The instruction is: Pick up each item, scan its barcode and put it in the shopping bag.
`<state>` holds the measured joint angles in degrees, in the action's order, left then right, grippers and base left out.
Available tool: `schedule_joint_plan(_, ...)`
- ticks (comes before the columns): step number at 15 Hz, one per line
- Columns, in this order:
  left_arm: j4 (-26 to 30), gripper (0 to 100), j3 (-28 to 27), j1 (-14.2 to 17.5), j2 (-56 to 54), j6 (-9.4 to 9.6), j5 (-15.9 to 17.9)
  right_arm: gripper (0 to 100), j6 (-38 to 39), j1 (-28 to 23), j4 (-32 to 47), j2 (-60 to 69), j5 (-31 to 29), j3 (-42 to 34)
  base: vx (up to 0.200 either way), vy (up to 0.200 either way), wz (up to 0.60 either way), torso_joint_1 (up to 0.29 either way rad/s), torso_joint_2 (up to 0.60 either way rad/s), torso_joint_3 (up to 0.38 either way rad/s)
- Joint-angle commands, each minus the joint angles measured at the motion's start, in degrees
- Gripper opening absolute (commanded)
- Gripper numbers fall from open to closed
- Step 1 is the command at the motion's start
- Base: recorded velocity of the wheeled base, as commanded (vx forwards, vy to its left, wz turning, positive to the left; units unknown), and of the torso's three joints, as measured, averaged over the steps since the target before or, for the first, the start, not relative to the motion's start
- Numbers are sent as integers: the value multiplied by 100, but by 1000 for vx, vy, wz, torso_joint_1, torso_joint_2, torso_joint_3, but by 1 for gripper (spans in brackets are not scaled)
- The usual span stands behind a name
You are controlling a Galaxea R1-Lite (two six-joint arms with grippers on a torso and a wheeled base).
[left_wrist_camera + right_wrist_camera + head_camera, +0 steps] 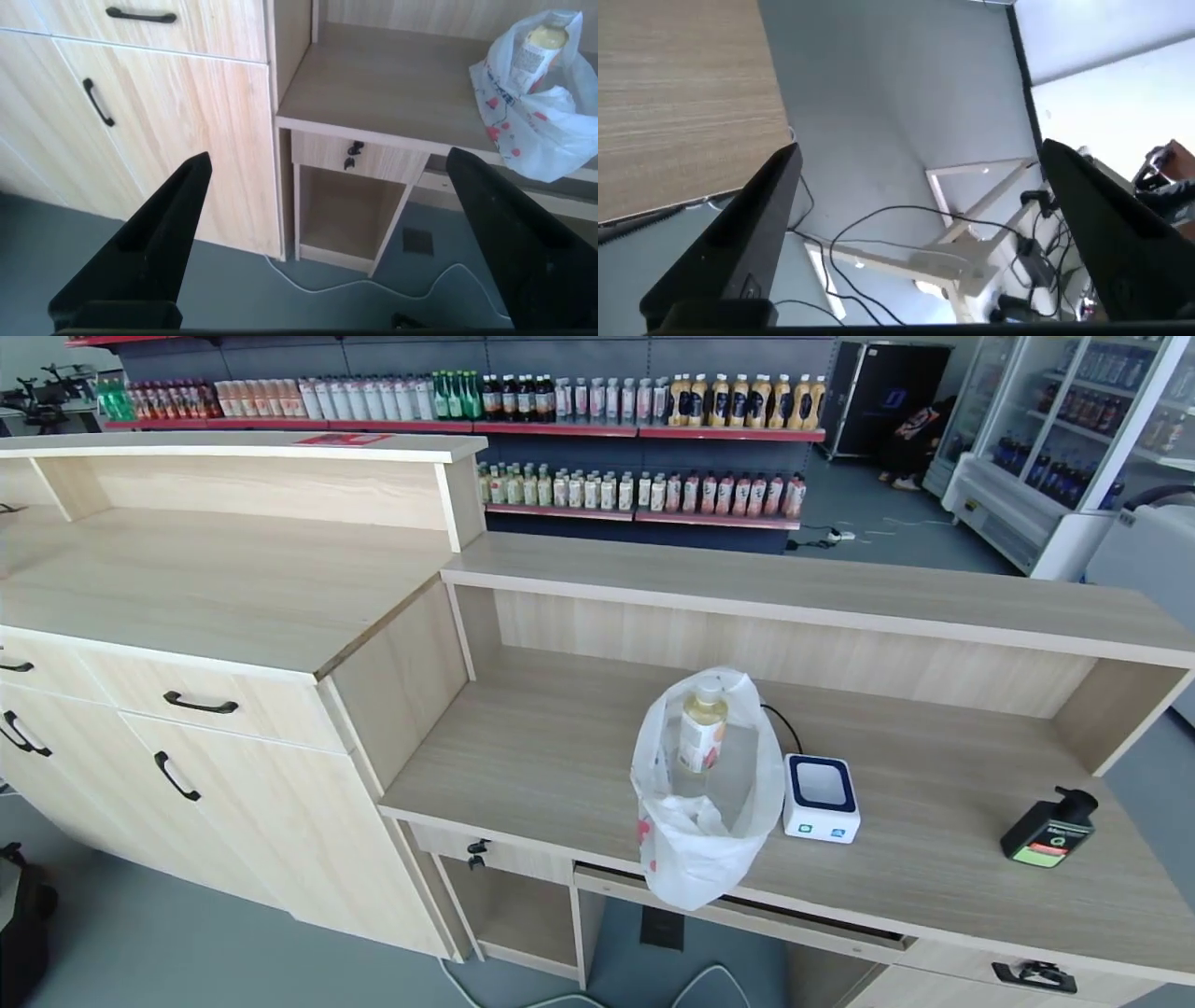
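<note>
The left pincer [329,159] hangs low off the front of the pale wood-grain worktop [560,747], facing the cupboard doors and the grey floor. Its two dark fingers stand wide apart with nothing between them. On the worktop near its front edge stands the thin, translucent white plastic shopping bag [700,840], mouth open and its lower part sagging over the edge. Inside it a clear plastic bottle of pale yellow drink with a white cap [702,728] stands upright, so at least one item looks to be bagged. Just beside the bag on its right lies the small white square barcode scanner with a dark-rimmed window [821,798], its cable running back behind the bag. Well apart from it, farther right, a black pump-top bottle with a green and red label [1047,831] stands alone on the worktop. By my reading it is the item left to pick up, scan and bag. The right pincer [920,147] is likewise spread and empty, pointed at floor and loose cables.
</note>
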<state>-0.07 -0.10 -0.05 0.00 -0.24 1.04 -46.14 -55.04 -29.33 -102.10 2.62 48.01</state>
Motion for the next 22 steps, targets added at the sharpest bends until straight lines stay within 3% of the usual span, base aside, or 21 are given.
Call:
schedule_joint_plan(1,-1,100,1,5,9,-2,2,100,-1266,-226,6,-1225,1443,499,0,0,0,0,0,0)
schedule_joint_plan(4,-1,100,1,5,0,-2,2,100,-1802,-226,-11,-1682,2252,561,0,0,0,0,0,0)
schedule_joint_plan(9,-1,100,1,5,0,-2,2,100,-1828,-200,15,-2464,3192,1123,0,0,0,0,0,0)
schedule_joint_plan(22,-1,100,1,5,0,-2,2,100,-1802,863,6,-3352,3790,1765,0,0,0,0,0,0)
